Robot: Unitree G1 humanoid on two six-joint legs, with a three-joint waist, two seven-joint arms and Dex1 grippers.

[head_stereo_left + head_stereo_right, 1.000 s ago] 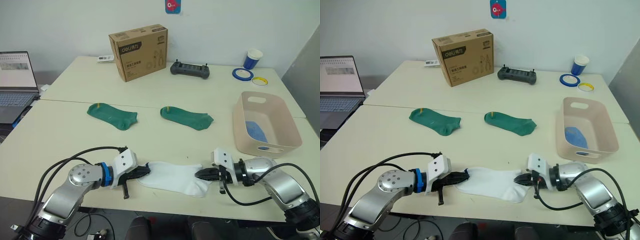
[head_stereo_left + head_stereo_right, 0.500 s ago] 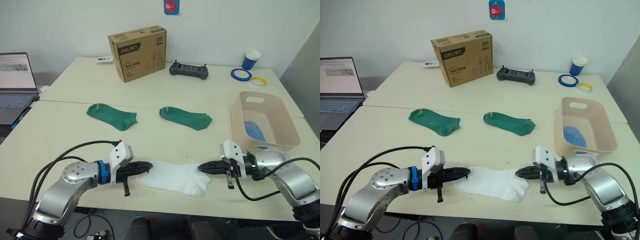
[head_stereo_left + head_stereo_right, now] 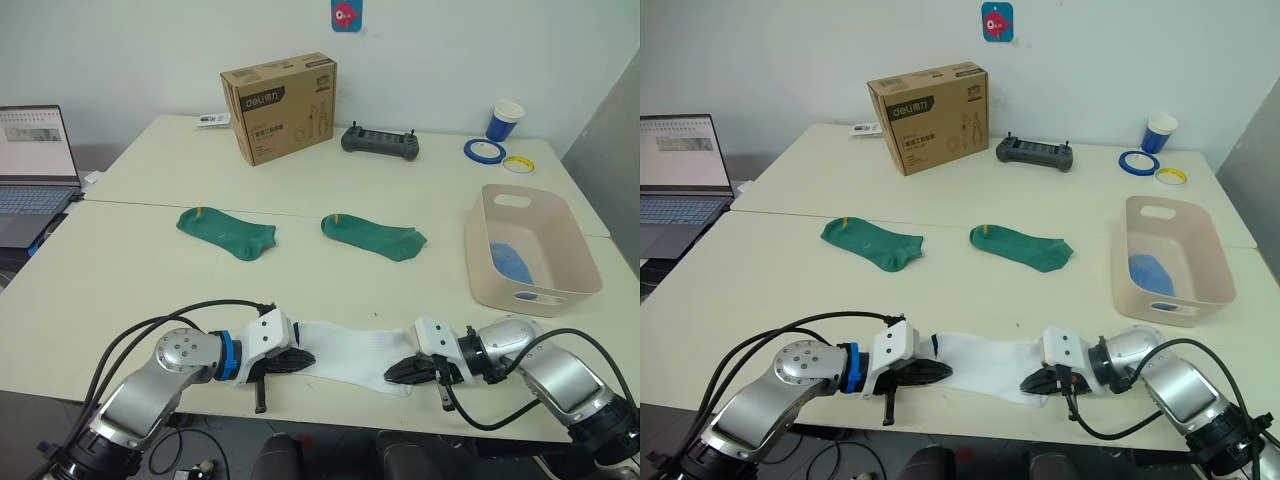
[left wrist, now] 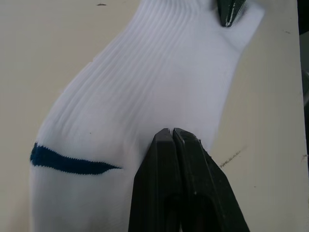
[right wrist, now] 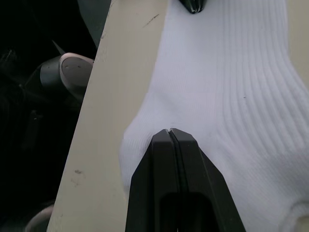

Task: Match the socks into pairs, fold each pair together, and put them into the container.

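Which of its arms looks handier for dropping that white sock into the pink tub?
Probably the right. Both grippers, left and right, have their jaws closed at opposite ends of the white sock, but the pinkish-beige tub stands on the robot's right, nearer the right arm; the left would have to reach across.

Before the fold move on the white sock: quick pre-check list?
1. Left gripper shut on white sock: ok, fingers closed at one end.
2. Right gripper shut on the other end: ok.
3. Sock stretched flat between the grippers on the table: ok.
4. Second white sock stacked with it: cannot tell.
5. Container open, with room; a blue sock lies in it: ok.
6. Green socks clear of the fold path: ok, farther back.
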